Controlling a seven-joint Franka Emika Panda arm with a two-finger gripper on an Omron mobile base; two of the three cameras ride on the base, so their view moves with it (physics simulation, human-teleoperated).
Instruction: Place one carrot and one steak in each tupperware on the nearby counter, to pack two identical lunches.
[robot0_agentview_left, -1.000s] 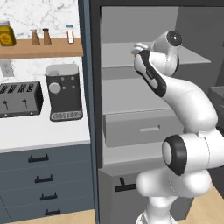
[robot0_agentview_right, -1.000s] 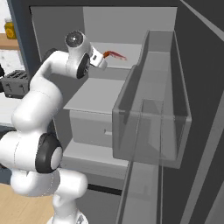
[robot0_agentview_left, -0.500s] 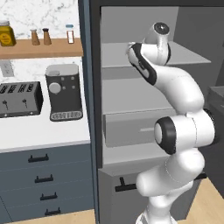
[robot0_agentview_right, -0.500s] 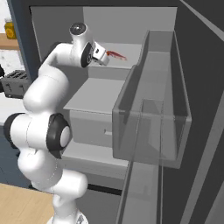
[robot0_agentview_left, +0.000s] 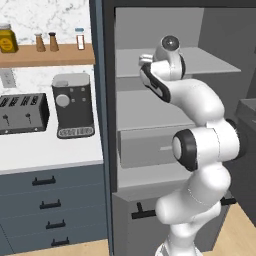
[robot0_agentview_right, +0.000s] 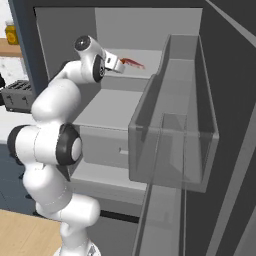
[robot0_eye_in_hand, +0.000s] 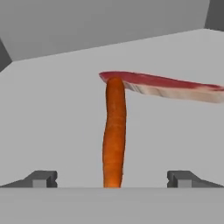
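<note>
Reaching wide-open gripper (robot0_eye_in_hand: 112, 178) toward the slim orange carrot (robot0_eye_in_hand: 114, 131) on the grey fridge shelf (robot0_eye_in_hand: 52, 118).
The carrot's far tip meets the flat red-and-pale steak (robot0_eye_in_hand: 166, 86); closing off-centre could roll it or nudge the steak.

Arm (robot0_agentview_left: 190, 100) higher, nearer steak (robot0_agentview_right: 132, 62)

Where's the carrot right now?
In the hand view the carrot lies on the grey shelf, centred between the open jaws, its far end meeting the steak.

Arm raised, reaching forward; tool (robot0_eye_in_hand: 112, 177) jaws spread wide
</note>
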